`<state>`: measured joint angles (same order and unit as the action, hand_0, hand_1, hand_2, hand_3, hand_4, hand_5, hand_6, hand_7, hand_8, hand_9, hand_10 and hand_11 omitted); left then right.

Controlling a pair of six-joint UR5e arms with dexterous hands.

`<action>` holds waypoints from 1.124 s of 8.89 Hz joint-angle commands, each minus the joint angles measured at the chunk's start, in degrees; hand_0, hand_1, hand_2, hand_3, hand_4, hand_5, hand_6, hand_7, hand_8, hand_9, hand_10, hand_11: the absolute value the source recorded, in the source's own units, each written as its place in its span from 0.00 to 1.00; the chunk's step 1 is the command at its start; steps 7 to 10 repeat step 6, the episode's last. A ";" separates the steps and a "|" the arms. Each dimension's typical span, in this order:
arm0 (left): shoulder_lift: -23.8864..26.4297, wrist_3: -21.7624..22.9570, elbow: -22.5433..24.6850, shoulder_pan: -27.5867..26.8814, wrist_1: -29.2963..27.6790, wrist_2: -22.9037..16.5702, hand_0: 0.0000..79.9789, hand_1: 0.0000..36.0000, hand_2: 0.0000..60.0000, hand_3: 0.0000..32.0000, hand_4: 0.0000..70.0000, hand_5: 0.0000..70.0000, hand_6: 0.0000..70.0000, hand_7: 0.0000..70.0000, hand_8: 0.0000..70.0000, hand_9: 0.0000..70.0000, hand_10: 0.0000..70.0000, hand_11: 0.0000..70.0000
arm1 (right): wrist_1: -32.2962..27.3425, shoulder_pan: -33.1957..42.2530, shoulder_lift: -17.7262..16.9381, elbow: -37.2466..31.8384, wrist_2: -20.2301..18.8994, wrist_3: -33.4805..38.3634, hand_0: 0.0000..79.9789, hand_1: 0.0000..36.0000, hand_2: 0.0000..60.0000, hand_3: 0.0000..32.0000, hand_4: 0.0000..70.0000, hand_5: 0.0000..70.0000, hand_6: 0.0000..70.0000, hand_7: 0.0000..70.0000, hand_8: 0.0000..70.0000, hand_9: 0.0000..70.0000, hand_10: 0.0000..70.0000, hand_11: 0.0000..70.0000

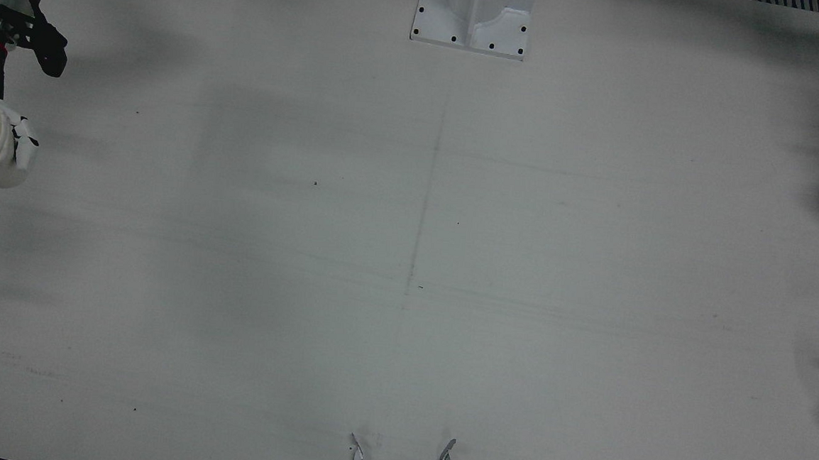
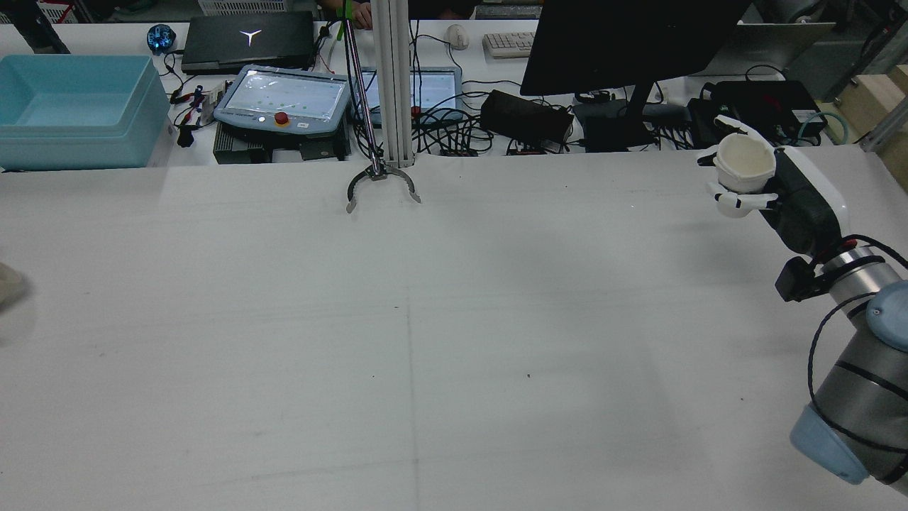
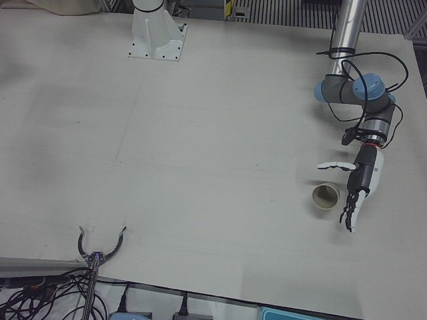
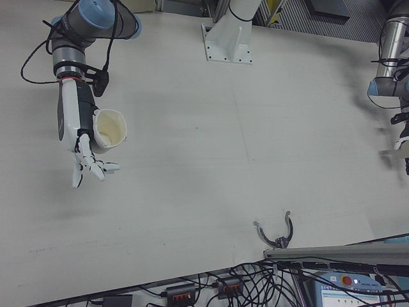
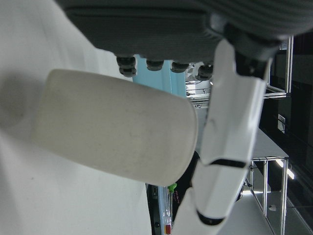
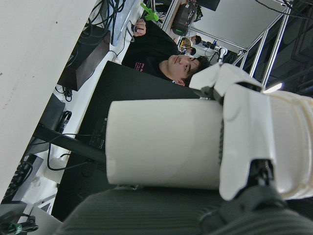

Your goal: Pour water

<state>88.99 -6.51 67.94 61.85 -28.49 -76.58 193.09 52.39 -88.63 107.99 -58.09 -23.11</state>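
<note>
Overhead, the right hand [image 4: 86, 144] is holding a white cup [image 4: 110, 128] clear above the table [image 2: 440, 319], fingers wrapped round its wall. The cup's long axis is running nearly upright, its open mouth facing up and tilting slightly away from the palm; the inside looks cream-coloured, and whether it holds water cannot be told. Across the table, the left hand [image 3: 360, 190] is hovering with fingers spread, gripping nothing. Just beside its palm a beige cup [image 3: 325, 197] is standing upright on the table, mouth up; whether the fingers touch it cannot be told. Well apart from both hands, a metal claw [image 2: 381, 186] is mounted at the far table edge, and a white bracket [image 1: 474, 17] is bolted near the robot's side.
</note>
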 commanded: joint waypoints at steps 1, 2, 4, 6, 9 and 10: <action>-0.04 0.70 0.18 0.03 -0.42 0.20 1.00 0.50 0.00 0.30 0.12 0.00 0.01 0.00 0.03 0.00 0.04 0.11 | 0.00 -0.01 -0.14 0.12 -0.01 0.08 0.77 0.95 0.63 0.00 0.00 0.23 0.47 0.48 0.35 0.42 0.00 0.00; -0.21 0.88 1.66 0.29 -0.34 0.20 1.00 0.52 0.00 0.33 0.11 0.00 0.01 0.00 0.03 0.00 0.04 0.11 | 0.00 -0.01 -0.66 -0.23 0.08 0.08 0.77 0.94 0.62 0.00 0.00 0.23 0.48 0.49 0.35 0.42 0.00 0.00; -3.02 0.71 5.62 0.47 0.36 0.20 1.00 0.57 0.00 0.26 0.14 0.00 0.02 0.00 0.03 0.00 0.04 0.11 | -0.43 0.08 -2.68 -0.85 0.17 0.16 0.76 0.91 0.62 0.00 0.00 0.23 0.48 0.47 0.35 0.42 0.00 0.02; -3.73 0.71 6.68 0.38 0.63 0.11 1.00 0.67 0.00 0.24 0.16 0.00 0.04 0.00 0.04 0.00 0.05 0.13 | -2.62 -0.01 -3.12 -2.07 -0.18 0.17 0.75 0.90 0.57 0.00 0.00 0.23 0.41 0.37 0.36 0.43 0.04 0.10; -3.73 0.71 6.68 0.38 0.63 0.11 1.00 0.67 0.00 0.24 0.16 0.00 0.04 0.00 0.04 0.00 0.05 0.13 | -2.62 -0.01 -3.12 -2.07 -0.18 0.17 0.75 0.90 0.57 0.00 0.00 0.23 0.41 0.37 0.36 0.43 0.04 0.10; -3.73 0.71 6.68 0.38 0.63 0.11 1.00 0.67 0.00 0.24 0.16 0.00 0.04 0.00 0.04 0.00 0.05 0.13 | -2.62 -0.01 -3.12 -2.07 -0.18 0.17 0.75 0.90 0.57 0.00 0.00 0.23 0.41 0.37 0.36 0.43 0.04 0.10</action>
